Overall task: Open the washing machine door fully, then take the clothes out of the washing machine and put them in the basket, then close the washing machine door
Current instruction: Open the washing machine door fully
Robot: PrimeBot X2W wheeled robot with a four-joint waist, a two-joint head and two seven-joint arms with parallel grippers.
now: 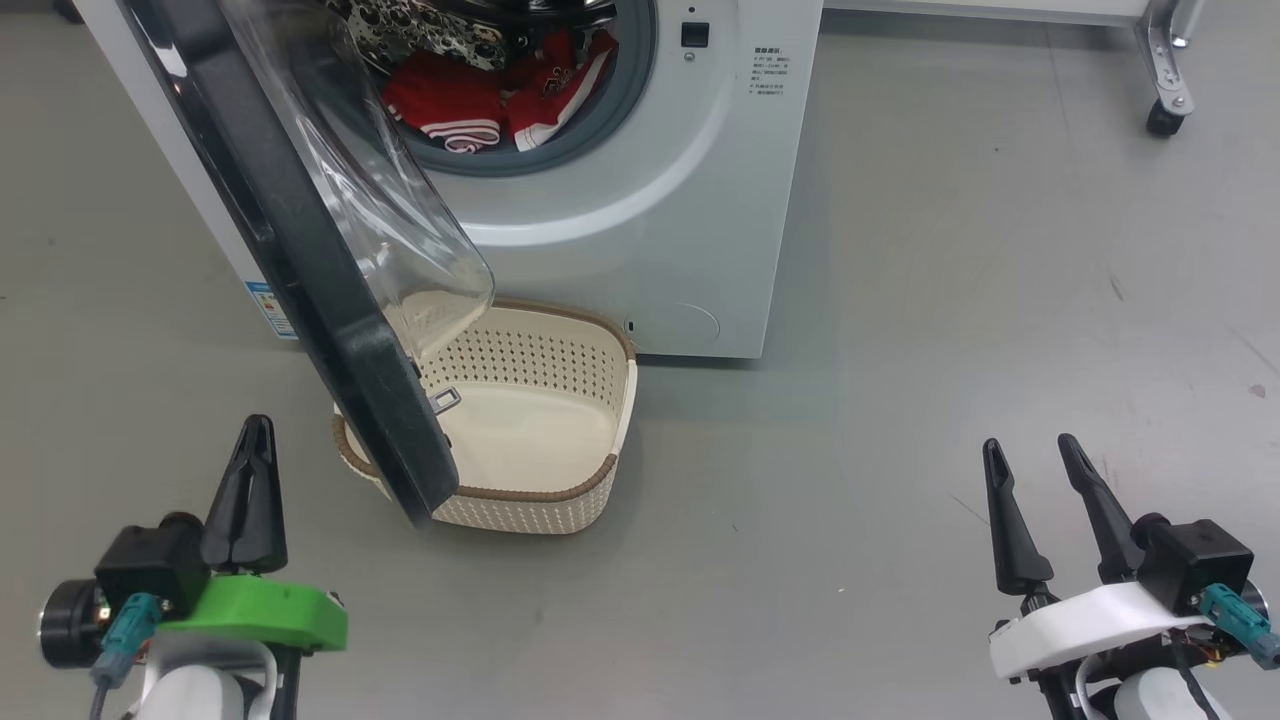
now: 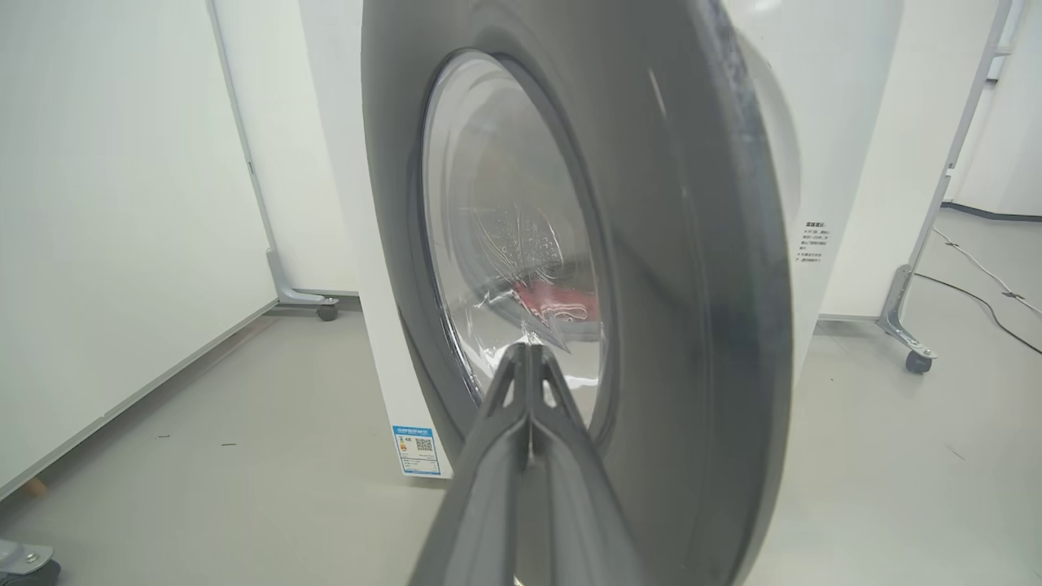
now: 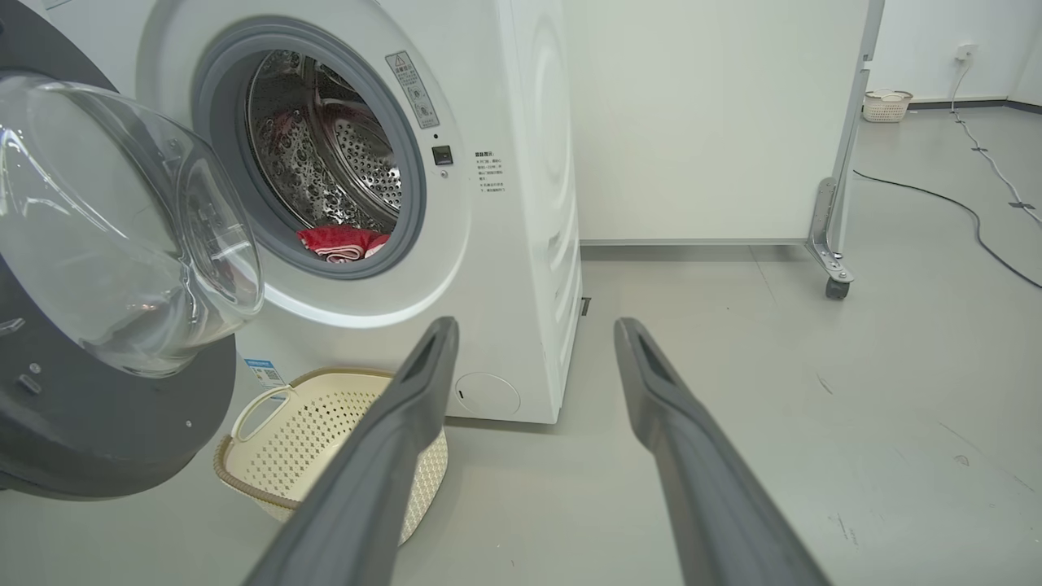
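In the way: black-rimmed glass door (image 1: 340,330) overhangs cream perforated basket (image 1: 540,350).
Left gripper (image 1: 257,425): fingers pressed together, empty.
Right gripper (image 1: 1028,445): fingers spread, empty.

The washing machine door (image 1: 320,300), a glossy black rim around a bulging clear glass bowl, stands swung open at the left of the white washing machine (image 1: 680,200), its lower edge above the basket (image 1: 520,512). The clothes (image 1: 450,105), red with white stripes, lie bunched low in the perforated steel drum (image 3: 342,163). The basket, cream with a brown rim, sits upright on the floor (image 1: 900,400) just before the machine
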